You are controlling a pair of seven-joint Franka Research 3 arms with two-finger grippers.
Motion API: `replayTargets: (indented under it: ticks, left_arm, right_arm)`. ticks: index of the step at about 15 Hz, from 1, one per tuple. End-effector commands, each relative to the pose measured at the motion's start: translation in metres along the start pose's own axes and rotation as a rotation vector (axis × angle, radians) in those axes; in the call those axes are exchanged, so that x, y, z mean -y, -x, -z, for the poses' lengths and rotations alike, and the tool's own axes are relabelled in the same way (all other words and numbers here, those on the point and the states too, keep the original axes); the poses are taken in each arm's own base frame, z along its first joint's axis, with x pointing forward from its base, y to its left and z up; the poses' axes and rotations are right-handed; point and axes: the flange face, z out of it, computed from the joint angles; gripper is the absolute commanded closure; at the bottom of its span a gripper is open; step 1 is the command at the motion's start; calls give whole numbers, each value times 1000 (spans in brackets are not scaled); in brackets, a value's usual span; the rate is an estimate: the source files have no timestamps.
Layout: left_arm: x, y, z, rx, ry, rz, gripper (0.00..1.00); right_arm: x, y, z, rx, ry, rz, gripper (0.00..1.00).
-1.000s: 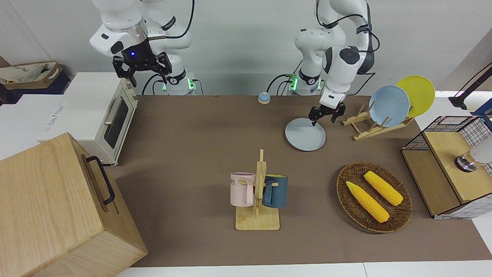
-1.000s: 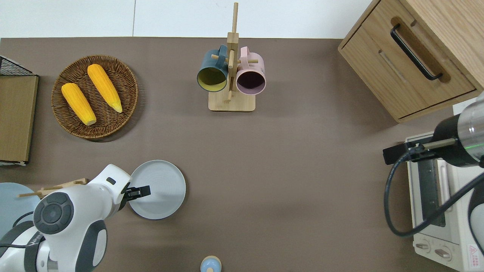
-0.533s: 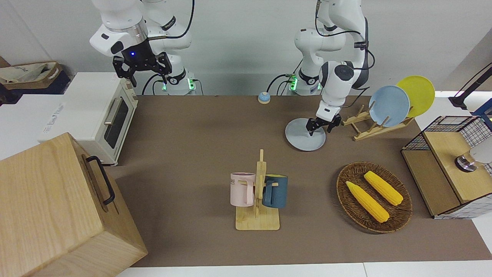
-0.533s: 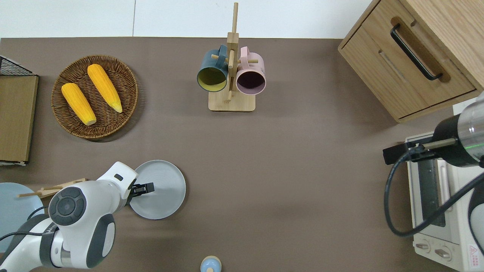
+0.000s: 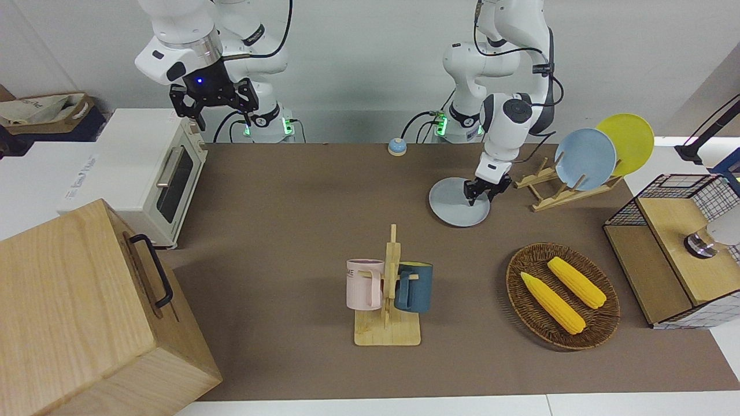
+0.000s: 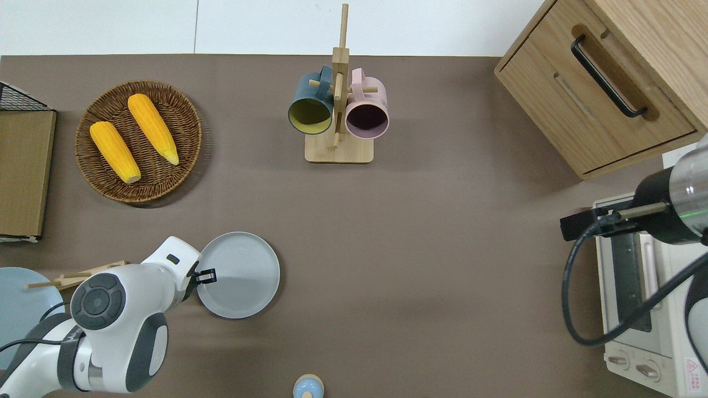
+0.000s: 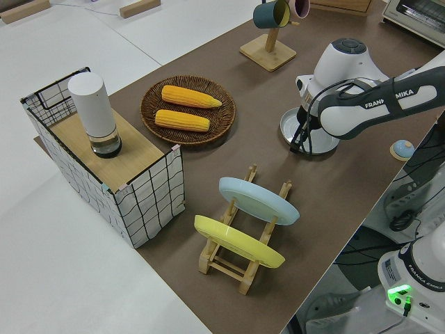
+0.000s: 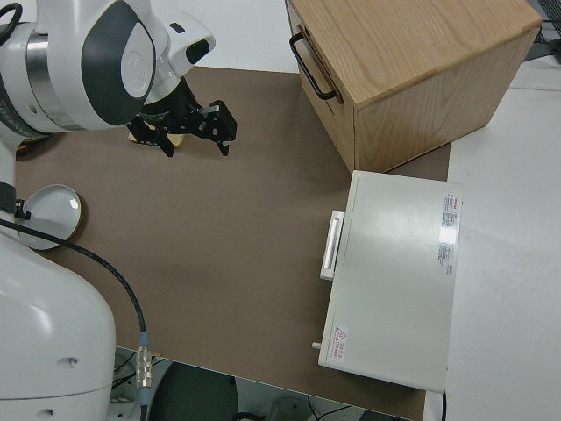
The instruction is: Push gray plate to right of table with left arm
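The gray plate (image 5: pixel 454 209) (image 6: pixel 243 276) (image 7: pixel 288 125) lies flat on the brown table (image 5: pixel 289 202) toward the left arm's end, close to the robots. My left gripper (image 5: pixel 478 198) (image 6: pixel 207 275) (image 7: pixel 300 145) is down at table height, shut and empty. Its tips press on the plate's rim on the side toward the left arm's end. The right arm is parked, its gripper (image 5: pixel 222 115) (image 8: pixel 195 145) open and empty.
A wooden rack with a sky-blue plate (image 5: pixel 585 159) and a yellow plate (image 5: pixel 629 141) stands beside the left arm. A basket of corn (image 5: pixel 563 294), a mug tree (image 5: pixel 388 289), a small blue bell (image 5: pixel 396 146), a toaster oven (image 5: pixel 156 173) and a wooden cabinet (image 5: pixel 87 312) also stand here.
My left gripper came down from over the plate to its rim. The plate has slid a little toward the right arm's end. The right arm has not moved.
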Motion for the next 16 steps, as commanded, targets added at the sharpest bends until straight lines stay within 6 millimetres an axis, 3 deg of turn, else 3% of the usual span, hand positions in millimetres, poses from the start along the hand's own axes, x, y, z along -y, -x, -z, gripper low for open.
replayTargets:
  ticks: [1,16]
  left_arm:
    - [4,3,-5,-10,-13,7,1000]
    - [4,3,-6,-5,-13,19,1000]
  right_arm:
    - [-1,3,4,4,-5,-15,17]
    - [-2,3,4,4,-4,-17,17]
